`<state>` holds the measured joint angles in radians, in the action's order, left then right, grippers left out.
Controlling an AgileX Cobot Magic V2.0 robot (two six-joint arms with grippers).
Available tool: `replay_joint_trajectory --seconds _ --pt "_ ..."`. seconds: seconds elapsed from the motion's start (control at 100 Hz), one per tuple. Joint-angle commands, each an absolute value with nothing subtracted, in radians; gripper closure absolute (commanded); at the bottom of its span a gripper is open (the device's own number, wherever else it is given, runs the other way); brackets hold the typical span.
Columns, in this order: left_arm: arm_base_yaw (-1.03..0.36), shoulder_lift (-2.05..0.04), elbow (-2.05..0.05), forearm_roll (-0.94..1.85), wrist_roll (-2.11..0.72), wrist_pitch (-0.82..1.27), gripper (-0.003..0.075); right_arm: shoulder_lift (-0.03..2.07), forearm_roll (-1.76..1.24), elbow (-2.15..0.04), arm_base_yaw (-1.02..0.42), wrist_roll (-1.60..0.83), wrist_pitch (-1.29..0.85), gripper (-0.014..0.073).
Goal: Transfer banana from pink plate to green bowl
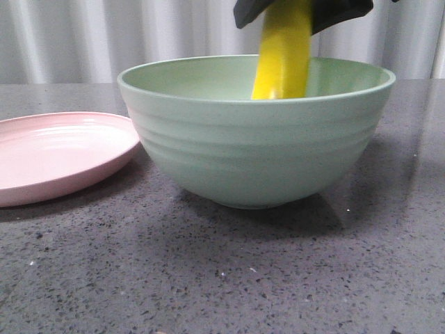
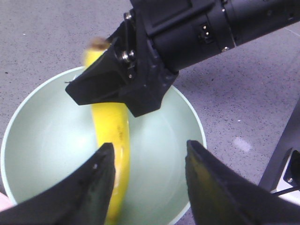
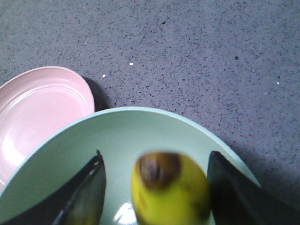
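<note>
The yellow banana [image 1: 281,56] stands almost upright inside the pale green bowl [image 1: 257,153], its lower end below the rim. My right gripper [image 1: 300,12] is over its top end. In the right wrist view the banana's brown tip [image 3: 159,168] shows blurred between the spread fingers, with a gap on one side; my right gripper [image 3: 155,159] is open. My left gripper [image 2: 149,150] hovers open above the bowl [image 2: 47,140], the banana [image 2: 112,126] beside one finger and not held. The pink plate [image 1: 55,153] lies bare to the left of the bowl.
Grey speckled tabletop [image 1: 208,278] surrounds the bowl and plate. A pale curtain [image 1: 83,35] hangs behind. The plate's rim [image 3: 89,93] sits close to the bowl's side. The right arm's black wrist [image 2: 211,28] reaches across above the bowl.
</note>
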<state>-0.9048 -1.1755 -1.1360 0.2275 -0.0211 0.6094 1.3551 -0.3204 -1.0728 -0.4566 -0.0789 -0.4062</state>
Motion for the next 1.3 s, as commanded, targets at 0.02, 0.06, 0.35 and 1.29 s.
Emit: replay_joint_trajectory --seconds 0.02,0.06,0.35,1.29 --pt "-0.91 -1.151 -1.171 0.237 -0.022 0.536 0.0402 1.325 -0.313 -1.1 -0.452 -0.086 -0.346 0.0196" --pt "-0.91 -1.151 -1.171 0.237 -0.022 0.536 0.0402 1.323 -0.305 -1.1 -0.452 -0.086 -0.346 0.0196" --pt "-0.91 -1.145 -1.171 0.237 -0.022 0.511 0.0407 1.252 -0.238 -1.1 -0.452 -0.086 -0.357 0.0197" --pt "-0.91 -0.695 -0.717 0.185 -0.022 0.101 0.0741 0.775 -0.126 -0.804 -0.452 -0.086 -0.241 0.0664"
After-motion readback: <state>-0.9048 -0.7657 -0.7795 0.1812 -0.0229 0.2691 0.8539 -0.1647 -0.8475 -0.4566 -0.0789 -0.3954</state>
